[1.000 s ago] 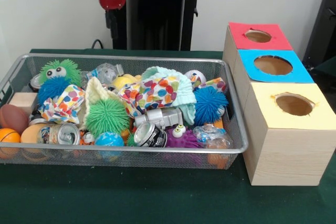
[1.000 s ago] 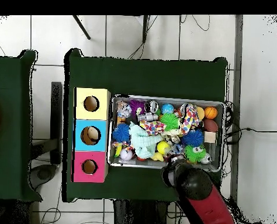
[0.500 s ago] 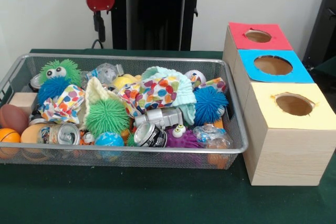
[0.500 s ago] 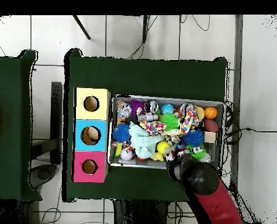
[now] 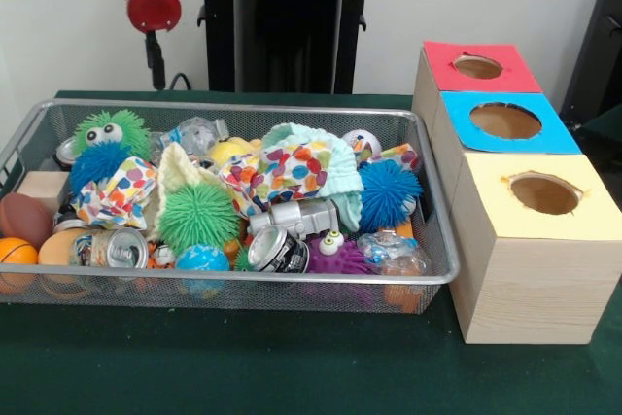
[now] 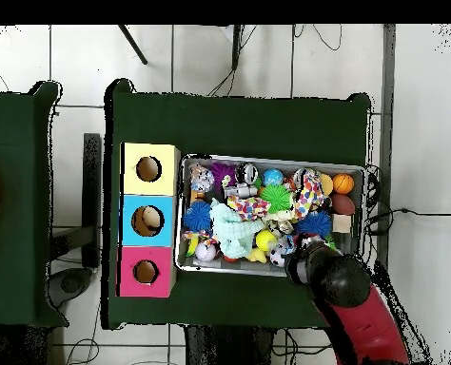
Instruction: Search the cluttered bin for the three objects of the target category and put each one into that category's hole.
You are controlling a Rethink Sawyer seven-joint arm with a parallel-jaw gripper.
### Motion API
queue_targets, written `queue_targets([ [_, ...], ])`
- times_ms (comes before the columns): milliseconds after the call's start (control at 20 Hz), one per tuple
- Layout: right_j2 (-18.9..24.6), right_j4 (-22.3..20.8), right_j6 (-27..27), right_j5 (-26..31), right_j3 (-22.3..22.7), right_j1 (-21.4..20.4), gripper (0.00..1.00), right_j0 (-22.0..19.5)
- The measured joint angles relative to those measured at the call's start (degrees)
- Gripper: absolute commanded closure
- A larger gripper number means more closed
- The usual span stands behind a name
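overhead, our gripper (image 5: 155, 60) hangs above the bin's (image 5: 233, 284) far corner; we cannot tell its state.

bin (image 5: 428, 274): wire mesh tray sitting on the bench, heaped with spiky balls, cans and cloths
holes: one in each red (image 5: 477, 67), blue (image 5: 504, 121) and yellow (image 5: 544, 193) box top, lying just beside the bin
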Motion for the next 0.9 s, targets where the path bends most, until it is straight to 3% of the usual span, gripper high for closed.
queue_targets([
  [400,2.23,0.19,0.00,-2.47,-0.02,1.93,0.00,-2.40],
  [900,7.10,0.19,0.01,-10.31,0.33,4.74,0.00,-4.55],
])
